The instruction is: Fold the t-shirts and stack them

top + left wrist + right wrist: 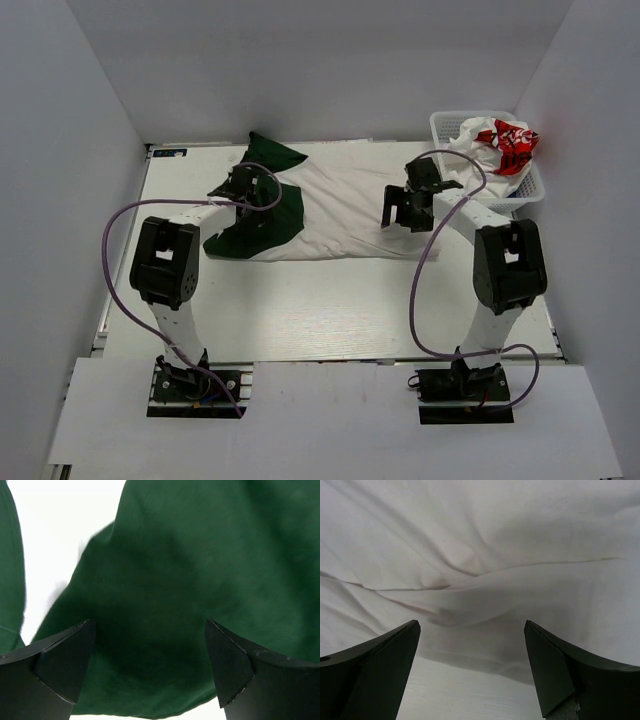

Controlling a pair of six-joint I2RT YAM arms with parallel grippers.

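Off-white t-shirt (340, 215) lies lengthwise across the desk (330, 310), green sleeves (262, 225) leftward; left fingers (55, 675) and right fingers (370, 675) spread wide, empty.

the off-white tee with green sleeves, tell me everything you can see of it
The off-white tee is soft, wrinkled cloth laid flat across the far half of the table, sleeve end to the left. Its dark green sleeves splay out there, one toward the back, one toward the front. No print shows. The left arm's fingers stand open over green cloth, the right arm's fingers open over the pale body by its edge; neither clamps it.
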